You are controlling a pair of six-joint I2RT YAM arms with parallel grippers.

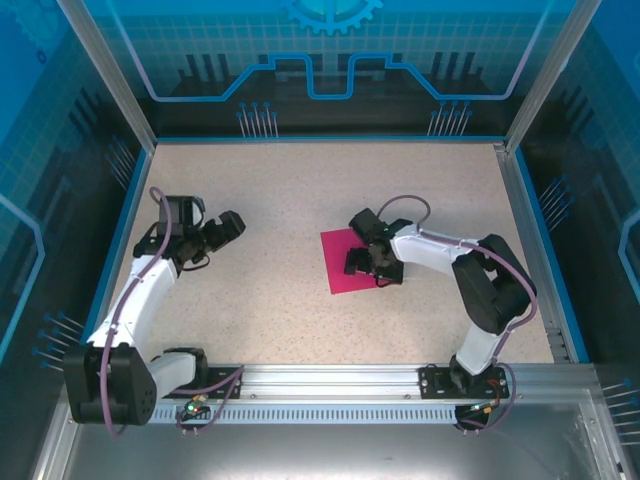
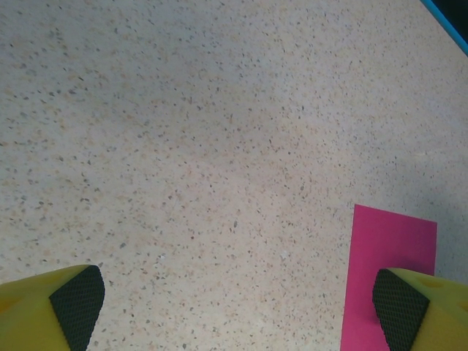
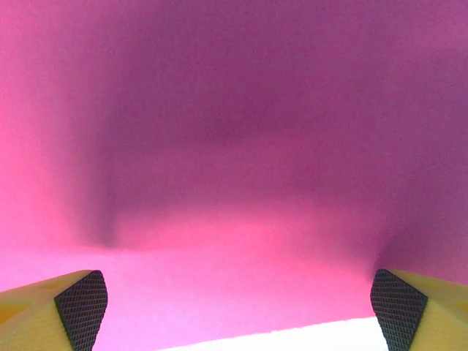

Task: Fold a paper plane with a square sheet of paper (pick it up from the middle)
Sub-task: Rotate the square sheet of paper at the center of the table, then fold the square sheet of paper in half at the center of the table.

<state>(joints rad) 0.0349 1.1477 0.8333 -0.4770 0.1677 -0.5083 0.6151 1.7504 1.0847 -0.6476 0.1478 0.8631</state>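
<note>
The square sheet of paper [image 1: 338, 270] lies flat on the speckled table, magenta-pink and unfolded. My right gripper [image 1: 372, 266] hangs low over its right half, jaws wide apart, nothing between them. In the right wrist view the paper [image 3: 234, 146] spreads under the gripper [image 3: 240, 314], and its near edge runs just ahead of the yellow fingers [image 3: 398, 311]. My left gripper [image 1: 222, 238] stands open over bare table, well to the left of the sheet. In the left wrist view the gripper [image 2: 238, 322] holds nothing, and the paper [image 2: 387, 248] shows at lower right behind one finger pad [image 2: 398, 311].
The table [image 1: 300, 180] is a speckled beige surface with blue borders and metal posts at the sides. An aluminium rail [image 1: 330, 380] carrying both arm bases runs along the near edge. A strip of table [image 3: 329, 340] shows under the paper's edge.
</note>
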